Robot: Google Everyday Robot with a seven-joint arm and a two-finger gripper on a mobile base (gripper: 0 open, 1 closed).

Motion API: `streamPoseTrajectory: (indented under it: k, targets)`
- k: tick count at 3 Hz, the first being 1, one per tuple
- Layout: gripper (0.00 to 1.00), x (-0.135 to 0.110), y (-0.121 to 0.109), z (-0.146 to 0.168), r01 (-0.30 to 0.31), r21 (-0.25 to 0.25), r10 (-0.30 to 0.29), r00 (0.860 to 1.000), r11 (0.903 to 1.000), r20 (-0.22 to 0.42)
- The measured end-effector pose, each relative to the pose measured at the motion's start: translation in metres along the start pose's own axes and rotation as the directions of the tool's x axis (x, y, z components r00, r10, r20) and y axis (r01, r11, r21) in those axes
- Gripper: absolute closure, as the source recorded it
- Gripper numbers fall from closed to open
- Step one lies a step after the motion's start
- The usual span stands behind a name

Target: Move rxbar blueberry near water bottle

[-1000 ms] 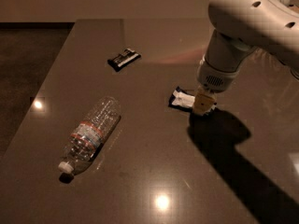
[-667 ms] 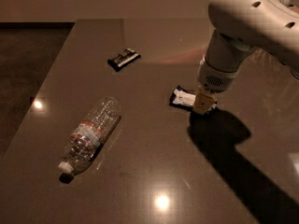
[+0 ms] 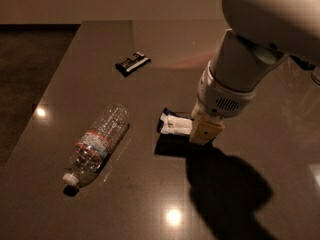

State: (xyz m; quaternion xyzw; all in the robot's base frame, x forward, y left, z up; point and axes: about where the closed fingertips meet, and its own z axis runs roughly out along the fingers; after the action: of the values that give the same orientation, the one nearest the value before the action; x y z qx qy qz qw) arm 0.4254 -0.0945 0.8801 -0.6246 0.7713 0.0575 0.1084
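The rxbar blueberry [image 3: 173, 124], dark blue at its ends with a white centre, is held at its right end by my gripper [image 3: 204, 129] and hangs just above the table, casting a dark shadow below it. The gripper is shut on the bar, and the arm's white wrist comes down from the upper right. The water bottle [image 3: 97, 144], clear with a white cap and a red-and-blue band, lies on its side to the bar's left, cap toward the front. A gap of bare table separates bar and bottle.
A small black wrapper with a white stripe [image 3: 132, 62] lies further back on the brown table [image 3: 125, 209]. The table's left edge runs diagonally past the bottle, with dark floor beyond. The arm's shadow falls at the front right.
The gripper has carried the bar left and toward the front, closer to the bottle, and the bar is now off the surface. The bottle and black wrapper have not moved.
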Motion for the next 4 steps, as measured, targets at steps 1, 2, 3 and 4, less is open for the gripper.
streamPoseTrajectory:
  k: [1, 2, 3, 4]
  targets:
    - [1.00, -0.021, 0.032, -0.003, 0.080, -0.026, -0.079, 0.997, 0.9965, 0.027]
    - [1.00, -0.033, 0.047, 0.008, 0.119, -0.044, -0.118, 0.992, 0.9919, 0.035]
    - [0.81, -0.042, 0.056, 0.021, 0.150, -0.055, -0.148, 0.988, 0.9872, 0.034]
    - [0.57, -0.050, 0.058, 0.033, 0.166, -0.066, -0.164, 0.986, 0.9838, 0.034]
